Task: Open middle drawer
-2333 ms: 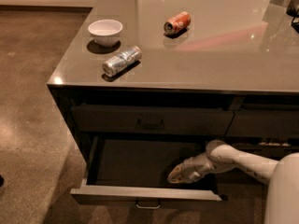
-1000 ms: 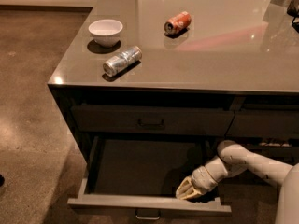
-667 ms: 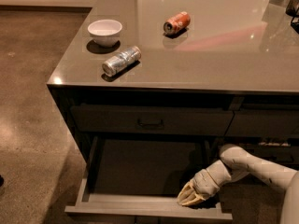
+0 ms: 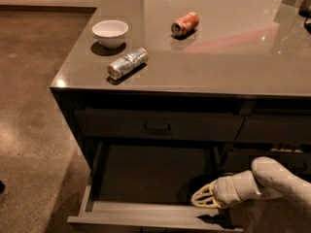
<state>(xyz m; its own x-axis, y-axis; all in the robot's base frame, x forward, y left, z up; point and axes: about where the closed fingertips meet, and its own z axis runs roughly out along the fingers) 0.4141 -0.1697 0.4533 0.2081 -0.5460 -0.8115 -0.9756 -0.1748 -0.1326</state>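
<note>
The middle drawer (image 4: 146,176) stands pulled far out below the shut top drawer (image 4: 158,125), whose small dark bar handle (image 4: 157,128) shows. The open drawer's long dark tray is empty and its front panel (image 4: 146,216) reaches the bottom edge of the view. My gripper (image 4: 206,197), cream-coloured on a white arm, sits at the right end of the drawer front, just inside its top edge, reaching in from the right. The open drawer's own handle is out of view.
On the grey counter (image 4: 218,57) lie a white bowl (image 4: 110,32), a silver can on its side (image 4: 127,63) and a red can on its side (image 4: 185,23). A narrower neighbouring drawer stack (image 4: 272,130) is at the right. Brown floor (image 4: 34,106) lies to the left.
The drawer has slid further out toward the camera. My gripper has moved with its front panel, up and toward the camera, from the tray's middle to the front right corner.
</note>
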